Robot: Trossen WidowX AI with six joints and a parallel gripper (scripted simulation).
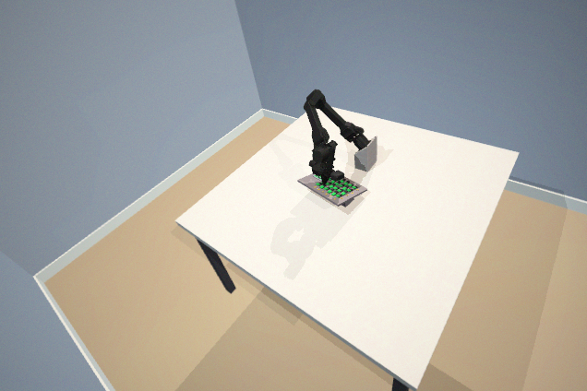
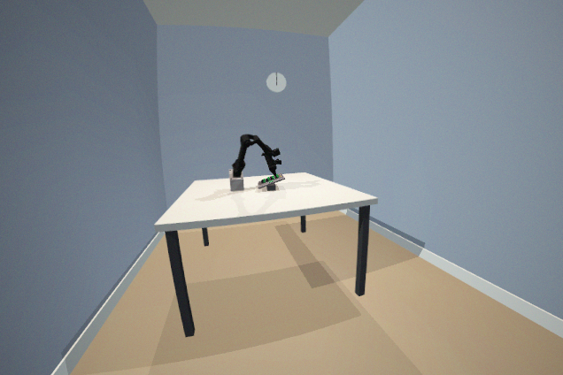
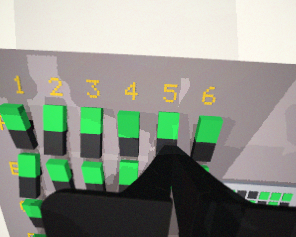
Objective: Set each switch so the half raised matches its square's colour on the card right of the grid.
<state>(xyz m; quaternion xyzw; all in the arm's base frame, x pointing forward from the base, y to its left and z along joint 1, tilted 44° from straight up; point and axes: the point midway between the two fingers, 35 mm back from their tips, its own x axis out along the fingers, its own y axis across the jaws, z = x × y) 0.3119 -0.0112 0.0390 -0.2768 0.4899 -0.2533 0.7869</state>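
Views from above, from outside and at the wrist. The black arm [image 1: 313, 99] [image 2: 248, 138] rises from a grey mount [image 1: 372, 154] [image 2: 236, 184] on the white table [image 1: 379, 258] [image 2: 273, 206] and arches over to the switch panel [image 1: 305, 181] [image 2: 272, 182] [image 3: 140, 69]. The panel is tilted on a dark support [image 1: 348, 203] [image 2: 271, 187], its end away from the mount being the higher. The gripper [image 1: 324, 181] [image 2: 275, 173] [image 3: 169, 151] is closed, with nothing between its fingers, and points down at the panel; its tip overlaps the dark half of the A-row switch in column 5 [image 3: 168, 126]; contact cannot be determined. Wrist view: yellow numerals 1 to 6 head the columns, and all six switches of the far row show green and dark halves. The gripper's dark body obstructs much of the lower rows and part of the small card [image 3: 290, 188], which lies beside the grid beyond column 6; its complete pattern cannot be read. Background, exterior view: a round clock [image 2: 276, 81] on the blue wall [image 2: 204, 74], well apart from the arm
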